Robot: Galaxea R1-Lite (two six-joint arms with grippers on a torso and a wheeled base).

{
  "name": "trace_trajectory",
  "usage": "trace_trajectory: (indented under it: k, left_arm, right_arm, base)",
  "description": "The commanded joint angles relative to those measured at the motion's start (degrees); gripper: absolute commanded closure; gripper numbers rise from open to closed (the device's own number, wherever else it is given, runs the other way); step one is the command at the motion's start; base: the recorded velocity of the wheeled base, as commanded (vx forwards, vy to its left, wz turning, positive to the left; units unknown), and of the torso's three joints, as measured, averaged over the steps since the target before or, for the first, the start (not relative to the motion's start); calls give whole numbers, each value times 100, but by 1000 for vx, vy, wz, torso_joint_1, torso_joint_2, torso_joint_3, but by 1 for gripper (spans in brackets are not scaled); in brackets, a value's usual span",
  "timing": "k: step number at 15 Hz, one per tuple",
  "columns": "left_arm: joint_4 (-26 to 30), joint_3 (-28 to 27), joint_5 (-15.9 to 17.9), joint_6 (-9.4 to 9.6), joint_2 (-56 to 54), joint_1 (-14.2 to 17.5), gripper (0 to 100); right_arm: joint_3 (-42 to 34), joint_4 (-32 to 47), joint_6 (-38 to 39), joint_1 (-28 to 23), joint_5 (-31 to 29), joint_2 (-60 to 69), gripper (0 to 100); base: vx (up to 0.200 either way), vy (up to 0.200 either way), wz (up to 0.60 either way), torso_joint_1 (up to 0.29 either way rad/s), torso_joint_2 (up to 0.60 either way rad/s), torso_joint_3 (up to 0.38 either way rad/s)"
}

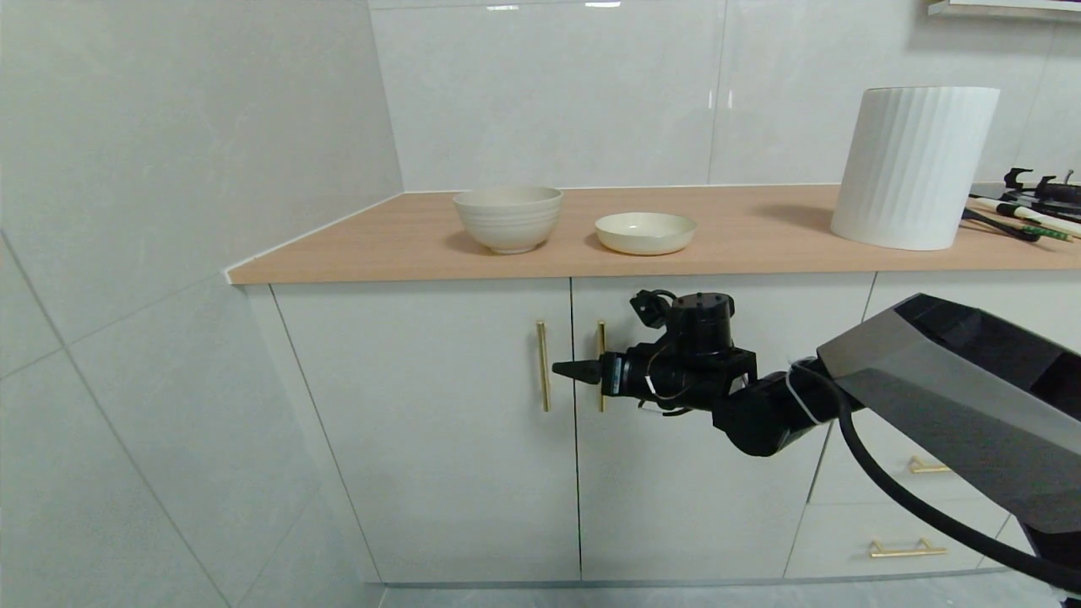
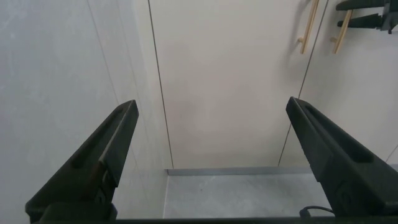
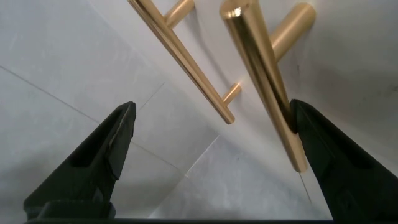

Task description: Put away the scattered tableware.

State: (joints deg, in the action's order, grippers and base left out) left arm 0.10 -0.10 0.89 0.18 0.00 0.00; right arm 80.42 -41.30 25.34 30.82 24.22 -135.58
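The right gripper (image 1: 578, 370) is hanging in front of the cupboard doors with its fingers spread wide and holding nothing. The right door handle (image 3: 264, 81) is sitting just inside one finger, and the left door handle (image 3: 186, 62) is showing a little past it, in the gap. The left gripper (image 2: 211, 162) is also wide apart and holding nothing, and it is pointing at the bottom of a cupboard door and the floor. The tableware is waiting up above the right gripper on the worktop (image 1: 760, 245): the dish (image 1: 645, 232) is almost straight over it, and the bowl (image 1: 508, 218) is over it and a bit to its left. Here is what I think could go wrong. The two gold handles are standing close together, so the fingers could be closing on the wrong one, or bumping both. The handles are looking smooth and round, so a weak squeeze could be slipping off during a pull. A door swinging out could be hitting the arm, since the arm is sitting right in front of it. The dish is sitting near the front edge of the worktop, so a bump from below could be shaking it. To the gripper's left there is a tiled wall, so room there is tight. Below the gripper there is more open room.
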Motion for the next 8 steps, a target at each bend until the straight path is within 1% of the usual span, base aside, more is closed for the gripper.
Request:
trace_trajectory:
  k: [1,3,5,8]
  left_arm:
    - [-1,1,-1,-1,0,0,0]
    - [-1,1,-1,-1,0,0,0]
    - [-1,1,-1,-1,0,0,0]
    - [-1,1,-1,-1,0,0,0]
  right_arm:
    - [-44,-27,6,38,12,41,0]
    - [-123,-247,23,56,21,50,0]
    - [-255,-484,243,109,30,102,0]
    - [-589,-546,287,117,74,357,0]
  base:
    - [0,0,0,0,0,0]
    - [0,0,0,0,0,0]
    - [0,0,0,0,0,0]
    - [0,0,0,0,0,0]
